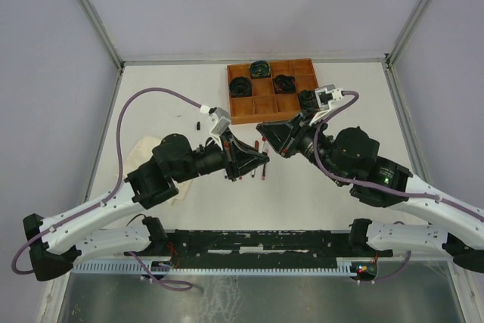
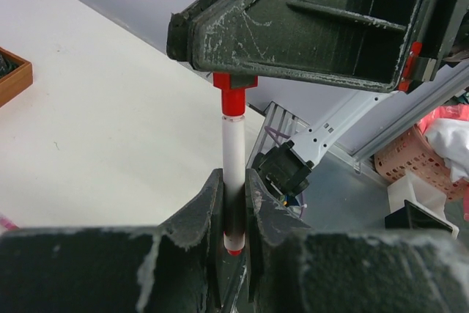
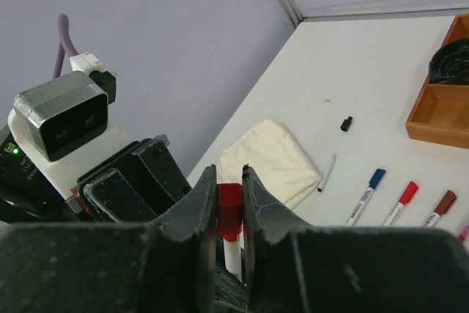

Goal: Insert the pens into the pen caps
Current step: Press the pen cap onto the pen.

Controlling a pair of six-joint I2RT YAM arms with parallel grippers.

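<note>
Left wrist view: left gripper [image 2: 233,181] clamped on white pen [image 2: 232,144]; right gripper [image 3: 229,185] closed on red cap [image 2: 234,99] at the pen's far end. Both are near the wooden tray [image 1: 272,90], on its robot-facing side.

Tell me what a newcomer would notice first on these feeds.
At mid-table the left gripper clamps a white pen while the right gripper, nose to nose with it, pinches the red cap on the pen's end. Beyond them, a wooden tray of coiled cables sits at the far side. Capped pens lie in a row near a cream cloth.
</note>
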